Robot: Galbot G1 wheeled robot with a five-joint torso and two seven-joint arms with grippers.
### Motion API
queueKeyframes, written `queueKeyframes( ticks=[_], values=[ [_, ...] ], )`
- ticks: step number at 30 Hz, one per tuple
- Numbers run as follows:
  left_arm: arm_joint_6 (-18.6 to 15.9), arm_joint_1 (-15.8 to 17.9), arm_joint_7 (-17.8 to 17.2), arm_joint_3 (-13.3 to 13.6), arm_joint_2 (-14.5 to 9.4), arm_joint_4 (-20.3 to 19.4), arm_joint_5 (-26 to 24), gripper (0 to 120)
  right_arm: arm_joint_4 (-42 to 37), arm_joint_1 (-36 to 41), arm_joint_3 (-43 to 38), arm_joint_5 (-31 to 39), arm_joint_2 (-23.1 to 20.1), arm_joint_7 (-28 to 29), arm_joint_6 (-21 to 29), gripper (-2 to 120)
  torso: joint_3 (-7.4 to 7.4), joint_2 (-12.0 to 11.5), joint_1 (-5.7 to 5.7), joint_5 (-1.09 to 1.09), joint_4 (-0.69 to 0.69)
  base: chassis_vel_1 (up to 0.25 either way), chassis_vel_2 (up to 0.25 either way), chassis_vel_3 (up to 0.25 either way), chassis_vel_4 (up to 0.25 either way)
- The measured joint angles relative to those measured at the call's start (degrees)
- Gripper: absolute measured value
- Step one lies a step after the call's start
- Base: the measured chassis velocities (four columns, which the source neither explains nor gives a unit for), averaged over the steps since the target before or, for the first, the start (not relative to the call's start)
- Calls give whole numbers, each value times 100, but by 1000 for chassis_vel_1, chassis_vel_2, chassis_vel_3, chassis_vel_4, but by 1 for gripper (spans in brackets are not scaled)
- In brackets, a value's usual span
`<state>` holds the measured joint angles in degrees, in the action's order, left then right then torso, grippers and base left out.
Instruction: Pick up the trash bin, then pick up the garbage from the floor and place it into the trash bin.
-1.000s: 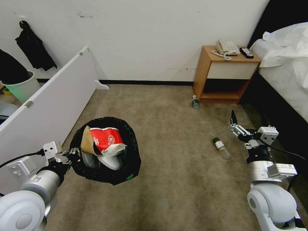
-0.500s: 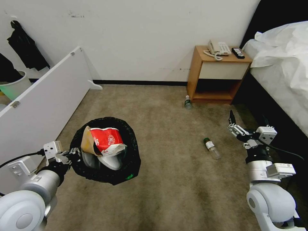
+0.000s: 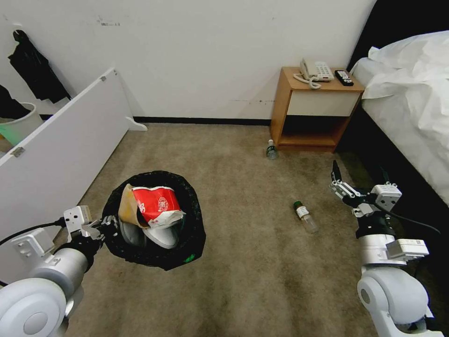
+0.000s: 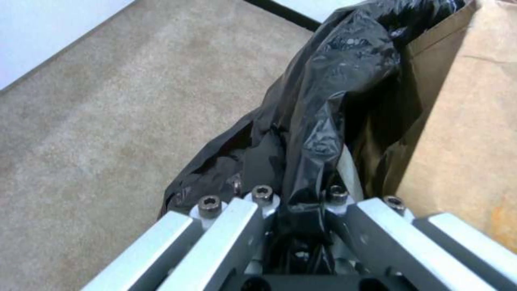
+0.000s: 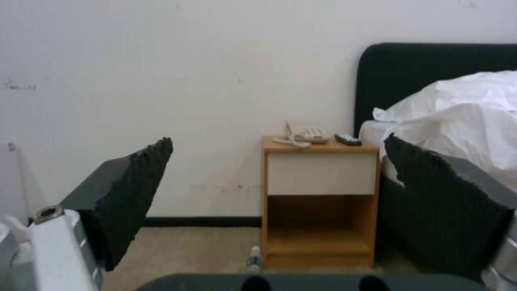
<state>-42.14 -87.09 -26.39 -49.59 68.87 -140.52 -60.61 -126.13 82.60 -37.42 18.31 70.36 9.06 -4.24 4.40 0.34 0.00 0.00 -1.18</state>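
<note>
Your L gripper (image 3: 104, 226) is clamped on the bagged rim of the trash bin (image 3: 154, 220), held above the floor (image 3: 248, 262). R gripper (image 3: 359, 183): fingers wide, empty, near bottle (image 3: 305, 216) lying on carpet; 2nd bottle (image 3: 271, 150) beside nightstand (image 3: 314, 110).

Your head camera looks forward and down from above both arms, taking in the floor (image 3: 252, 262), the far wall and the nightstand (image 3: 312, 112). Your left wrist camera sits right up against the bin (image 4: 318, 109), aimed along its black bag toward the floor (image 4: 108, 105). Your right wrist camera faces level across the room between its spread fingers (image 5: 135, 194), sharing the nightstand (image 5: 318, 210), the bottle (image 5: 253, 258) (image 3: 271, 150) at its foot and the bed (image 5: 458, 117) (image 3: 411, 98) with the head view.
</note>
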Motion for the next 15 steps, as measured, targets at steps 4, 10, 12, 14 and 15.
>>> queueKeyframes(
  ticks=[4, 10, 12, 14, 15],
  values=[
    [0, -5, 2, -22, -10, 0, -1, 1, -6, -3, 21, -1, 11, -1, 28, 100, 0, 0, 0, 0, 0, 0, 0, 0, 0],
    [0, -10, 8, -28, -23, -9, -4, 1, 4, -19, 32, -1, 18, -13, 6, 100, 0, 0, 0, 0, -1, 0, 0, 0, 0],
    [0, -9, 8, -29, -27, -11, -4, 1, 4, -14, 33, 1, 18, -13, 4, 100, 0, 0, 0, 0, 0, 0, 0, 0, 0],
    [0, -9, 9, -29, -29, -17, -4, 1, 4, -10, 32, 5, 18, -14, 1, 100, 0, 0, -1, 0, 0, -23, 13, 24, -31],
    [0, -7, 9, -29, -30, -21, -5, 1, 4, -8, 29, 10, 16, -14, -3, 100, 0, 0, 0, 0, 0, -88, 86, 79, -100]
  ],
)
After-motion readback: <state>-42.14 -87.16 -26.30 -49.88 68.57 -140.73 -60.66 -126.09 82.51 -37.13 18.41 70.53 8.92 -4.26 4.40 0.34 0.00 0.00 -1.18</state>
